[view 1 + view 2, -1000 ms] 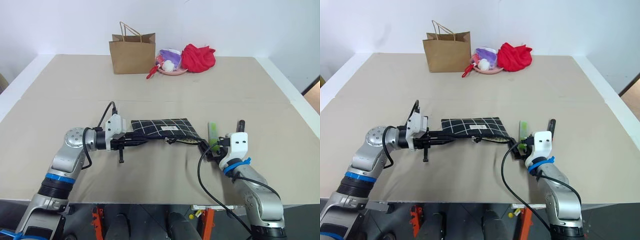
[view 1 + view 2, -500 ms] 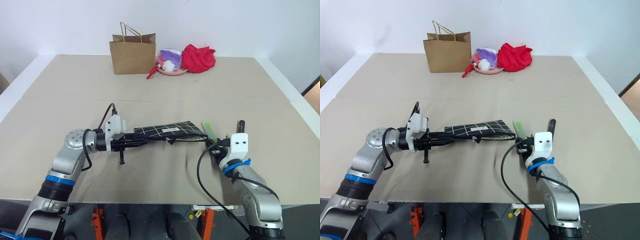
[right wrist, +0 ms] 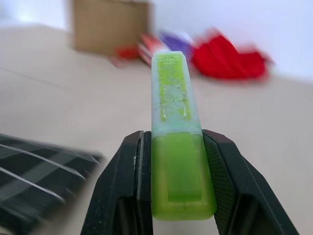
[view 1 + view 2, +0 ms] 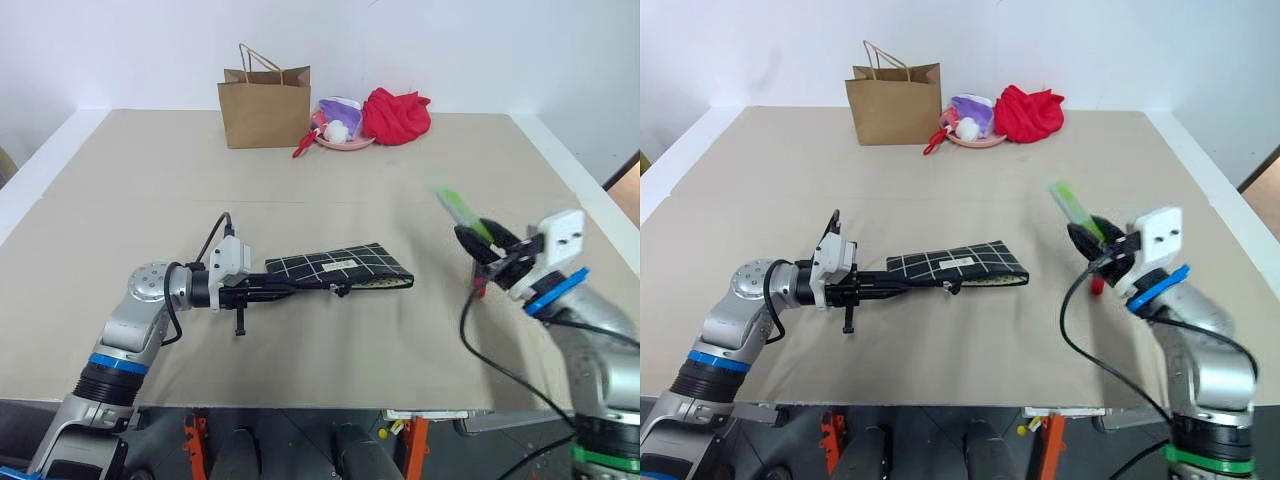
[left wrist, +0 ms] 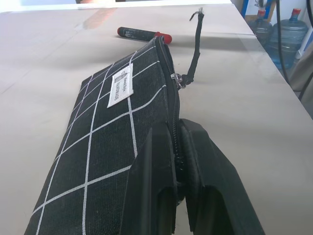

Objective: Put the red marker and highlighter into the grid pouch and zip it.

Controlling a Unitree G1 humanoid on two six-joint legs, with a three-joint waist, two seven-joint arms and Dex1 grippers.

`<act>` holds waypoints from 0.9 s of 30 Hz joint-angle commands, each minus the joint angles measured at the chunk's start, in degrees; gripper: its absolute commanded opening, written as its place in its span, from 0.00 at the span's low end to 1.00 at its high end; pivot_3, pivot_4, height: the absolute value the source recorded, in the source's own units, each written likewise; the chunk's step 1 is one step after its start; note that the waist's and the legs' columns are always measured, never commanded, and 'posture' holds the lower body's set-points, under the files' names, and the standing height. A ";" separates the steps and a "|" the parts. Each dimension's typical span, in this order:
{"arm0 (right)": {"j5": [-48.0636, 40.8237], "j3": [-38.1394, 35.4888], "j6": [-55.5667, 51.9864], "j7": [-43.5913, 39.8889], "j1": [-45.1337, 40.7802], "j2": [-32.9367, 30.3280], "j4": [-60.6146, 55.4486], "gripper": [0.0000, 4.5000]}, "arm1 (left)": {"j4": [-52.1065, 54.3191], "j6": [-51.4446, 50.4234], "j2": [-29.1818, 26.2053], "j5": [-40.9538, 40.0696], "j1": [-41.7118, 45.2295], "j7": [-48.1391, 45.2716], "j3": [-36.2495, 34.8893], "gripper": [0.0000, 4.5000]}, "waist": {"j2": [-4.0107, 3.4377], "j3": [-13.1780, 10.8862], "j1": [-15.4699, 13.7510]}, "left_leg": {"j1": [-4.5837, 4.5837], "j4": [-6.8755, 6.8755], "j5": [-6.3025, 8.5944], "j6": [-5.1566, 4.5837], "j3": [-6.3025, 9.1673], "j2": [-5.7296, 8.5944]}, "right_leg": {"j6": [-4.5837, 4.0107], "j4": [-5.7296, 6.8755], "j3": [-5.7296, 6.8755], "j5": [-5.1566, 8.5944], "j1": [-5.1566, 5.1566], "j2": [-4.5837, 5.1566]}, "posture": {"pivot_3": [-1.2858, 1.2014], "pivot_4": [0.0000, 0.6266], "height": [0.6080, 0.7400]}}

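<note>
The grid pouch (image 4: 340,268) lies mid-table, black with white lines and a small white label (image 5: 120,84). My left gripper (image 4: 287,290) is shut on its zipper edge at the near end (image 5: 176,134); the zipper pull (image 5: 183,78) sits just past the fingertips. Off to the right, my right gripper (image 4: 482,242) is raised above the table and shut on the lime-green highlighter (image 4: 457,206), whose pale cap end sticks out past the fingers (image 3: 172,88). The red marker (image 5: 142,34) lies on the table beyond the pouch; below the right gripper its red end (image 4: 1097,287) peeks out.
At the table's far edge stand a brown paper bag (image 4: 265,100), a pink dish of small items (image 4: 340,128) and a red cloth bundle (image 4: 397,113). The table's right edge (image 4: 600,215) runs close to the right arm.
My right gripper shut on the highlighter beside the pouch, then lifted it up and away to the right. The left gripper kept its hold on the pouch and stayed in place.
</note>
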State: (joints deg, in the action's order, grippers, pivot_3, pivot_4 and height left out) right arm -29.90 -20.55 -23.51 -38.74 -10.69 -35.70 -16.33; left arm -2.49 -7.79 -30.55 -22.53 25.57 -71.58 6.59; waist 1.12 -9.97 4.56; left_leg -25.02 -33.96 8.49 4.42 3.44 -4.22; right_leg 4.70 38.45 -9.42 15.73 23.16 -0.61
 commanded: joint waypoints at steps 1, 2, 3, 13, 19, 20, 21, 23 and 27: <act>-10.57 -0.74 -4.85 -11.52 1.90 -5.85 -6.77 0.25 | 0.56 -1.06 0.08 -1.39 1.49 -0.25 -0.90 0.00 | -0.01 -0.01 -0.04 | -0.03 0.00 0.00 0.00 0.01 0.00 | 0.02 0.00 0.00 0.02 0.00 0.00 | 0.52 0.24 1.00; -12.17 -0.60 -6.36 -14.23 3.49 -8.07 -8.13 0.25 | 0.51 -1.11 0.12 -1.34 1.60 -0.32 -0.91 0.00 | -0.01 -0.01 -0.07 | -0.04 0.00 0.01 -0.01 0.01 0.00 | 0.04 0.00 0.00 0.04 -0.01 0.01 | 0.52 0.24 1.00; -13.17 -0.54 -7.27 -15.89 4.58 -9.55 -8.94 0.25 | 0.48 -1.12 0.14 -1.29 1.66 -0.37 -0.92 0.00 | -0.01 -0.01 -0.10 | -0.04 0.00 0.02 -0.03 0.01 0.01 | 0.04 0.00 0.00 0.06 -0.02 0.01 | 0.52 0.24 1.00; -8.70 5.39 -7.17 -21.89 10.55 -15.75 -9.13 0.25 | 2.23 -1.61 1.14 -1.66 2.11 0.45 -0.83 0.00 | 0.01 -0.02 -0.04 | -0.02 -0.29 0.01 -0.02 0.01 0.02 | -0.14 -0.01 0.00 0.01 -0.05 0.03 | 0.52 0.24 1.00; -6.57 7.45 -7.56 -21.02 7.49 -15.41 -6.12 0.25 | 3.66 -1.63 0.93 -1.55 0.77 0.40 -0.57 0.00 | 0.01 -0.02 -0.06 | -0.03 -0.39 -0.01 0.01 -0.01 0.02 | -0.16 -0.01 -0.01 -0.02 -0.08 0.04 | 0.52 0.24 1.00; -6.47 7.68 -7.64 -21.29 7.17 -15.52 -5.83 0.25 | 3.76 -1.63 0.93 -1.52 0.69 0.44 -0.56 0.00 | 0.01 -0.02 -0.06 | -0.02 -0.38 -0.01 0.01 -0.01 0.02 | -0.15 -0.01 -0.01 -0.03 -0.08 0.03 | 0.52 0.24 1.00; -6.10 7.98 -7.32 -21.69 6.94 -15.63 -5.54 0.25 | 3.88 -1.67 0.92 -1.50 0.61 0.48 -0.55 0.00 | 0.01 -0.02 -0.08 | -0.02 -0.36 -0.01 0.01 -0.01 0.02 | -0.14 -0.01 -0.01 -0.03 -0.07 0.03 | 0.52 0.24 1.00; -5.61 8.51 -7.03 -21.98 6.27 -15.49 -4.85 0.25 | 4.41 -1.64 0.90 -1.39 0.10 0.56 -0.36 0.00 | 0.01 -0.01 -0.10 | -0.03 -0.34 -0.01 0.01 0.00 0.02 | -0.06 -0.01 0.00 -0.04 -0.08 0.03 | 0.52 0.24 1.00; -5.78 8.66 -6.85 -22.31 5.59 -15.30 -4.24 0.25 | 5.20 -1.84 0.81 -1.31 -0.67 0.61 -0.24 0.00 | 0.01 -0.01 -0.11 | -0.05 -0.32 0.01 0.00 0.00 0.02 | 0.08 -0.01 0.00 -0.06 -0.07 0.03 | 0.52 0.24 1.00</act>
State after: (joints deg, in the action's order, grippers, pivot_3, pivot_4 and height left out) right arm -35.19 -11.14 -31.14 -60.18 -4.53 -50.62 -19.87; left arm 0.32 -9.93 -29.55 -22.98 24.87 -71.12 6.82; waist 1.13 -9.99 4.44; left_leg -25.06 -34.27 8.50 4.41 3.44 -4.20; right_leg 4.78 38.44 -9.42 15.68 23.08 -0.58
